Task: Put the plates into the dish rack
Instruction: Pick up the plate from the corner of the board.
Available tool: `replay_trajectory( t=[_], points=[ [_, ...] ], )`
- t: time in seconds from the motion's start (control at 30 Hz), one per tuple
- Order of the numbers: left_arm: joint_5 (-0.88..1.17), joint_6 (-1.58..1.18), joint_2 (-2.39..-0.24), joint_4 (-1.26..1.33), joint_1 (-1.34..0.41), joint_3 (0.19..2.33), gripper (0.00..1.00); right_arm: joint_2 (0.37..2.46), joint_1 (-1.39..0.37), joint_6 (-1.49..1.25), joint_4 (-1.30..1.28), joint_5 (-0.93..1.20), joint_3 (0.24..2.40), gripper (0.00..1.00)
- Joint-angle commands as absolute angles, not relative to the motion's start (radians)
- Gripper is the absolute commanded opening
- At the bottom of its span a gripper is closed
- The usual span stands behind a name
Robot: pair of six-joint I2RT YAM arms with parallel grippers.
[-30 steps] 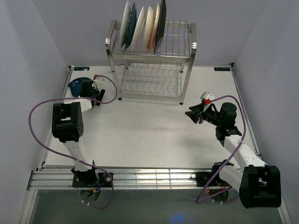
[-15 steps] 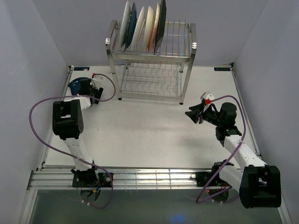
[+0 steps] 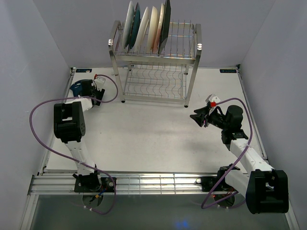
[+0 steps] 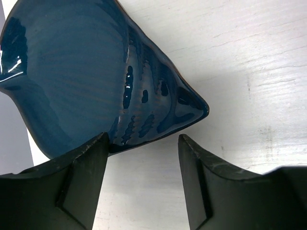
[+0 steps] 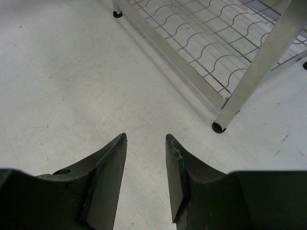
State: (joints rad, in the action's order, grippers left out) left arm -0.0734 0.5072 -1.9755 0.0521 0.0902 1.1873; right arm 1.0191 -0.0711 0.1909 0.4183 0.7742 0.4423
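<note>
The small dark blue plate [image 4: 81, 72] lies on the white table at the far left and is partly hidden under my left gripper in the top view [image 3: 75, 88]. My left gripper [image 4: 143, 140] is open, and its left fingertip [image 4: 98, 143] meets the plate's near rim. The other fingertip [image 4: 189, 146] is over bare table. In the top view the left gripper [image 3: 84, 89] is left of the dish rack [image 3: 156, 60]. Several plates [image 3: 144, 26] stand upright in the rack's top tier. My right gripper [image 5: 146, 137] is open and empty above the table, also seen in the top view [image 3: 196, 117].
The rack's lower shelf [image 5: 216, 38] holds no dishes, and its front right post [image 5: 254, 76] stands just ahead of the right gripper. Purple cables [image 3: 41, 112] loop beside each arm. Grey walls close in the table on the left, back and right.
My left gripper has moved left onto the dark blue plate's edge and now covers much of it in the top view. The right arm has not moved.
</note>
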Motion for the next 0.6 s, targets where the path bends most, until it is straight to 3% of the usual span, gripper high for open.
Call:
replay_trajectory(
  t=[0.0, 0.47, 0.57],
  points=[
    [-0.025, 0.5, -1.977, 0.022, 0.094, 1.216, 0.67, 1.011, -0.066, 0.198, 0.437, 0.795, 0.469, 0.45],
    [-0.048, 0.549, -1.963, 0.015, 0.052, 1.201, 0.57, 1.006, -0.066, 0.198, 0.436, 0.796, 0.471, 0.44],
    [-0.07, 0.561, -1.957, 0.011, 0.032, 1.2, 0.48, 1.006, -0.066, 0.198, 0.436, 0.796, 0.469, 0.44]
  ],
)
